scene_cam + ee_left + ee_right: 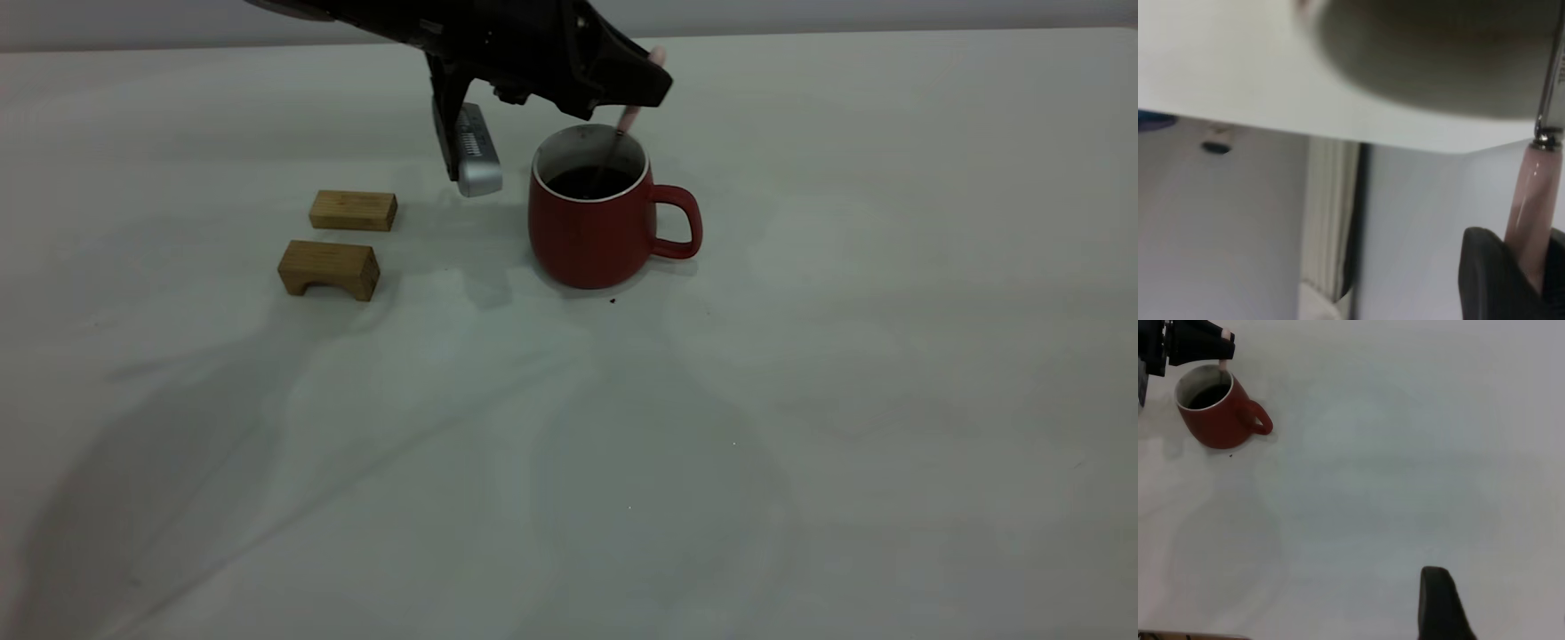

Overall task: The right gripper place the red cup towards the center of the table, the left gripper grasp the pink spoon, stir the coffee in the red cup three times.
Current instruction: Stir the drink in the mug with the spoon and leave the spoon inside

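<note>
The red cup stands on the bench, handle turned toward the right arm's side, with dark coffee inside. The pink spoon is gripped at its handle by the closed left claw above the rim, tilted, its metal neck dipped into the coffee. Two wooden blocks lie well apart from the cup on the left arm's side. Only one dark finger of the right claw is seen, far from the cup; the claw is open.

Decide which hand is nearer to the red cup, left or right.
Left. The left hand hangs just above the red cup, holding the pink spoon dipped in the coffee. The right hand is far off across the table.
</note>
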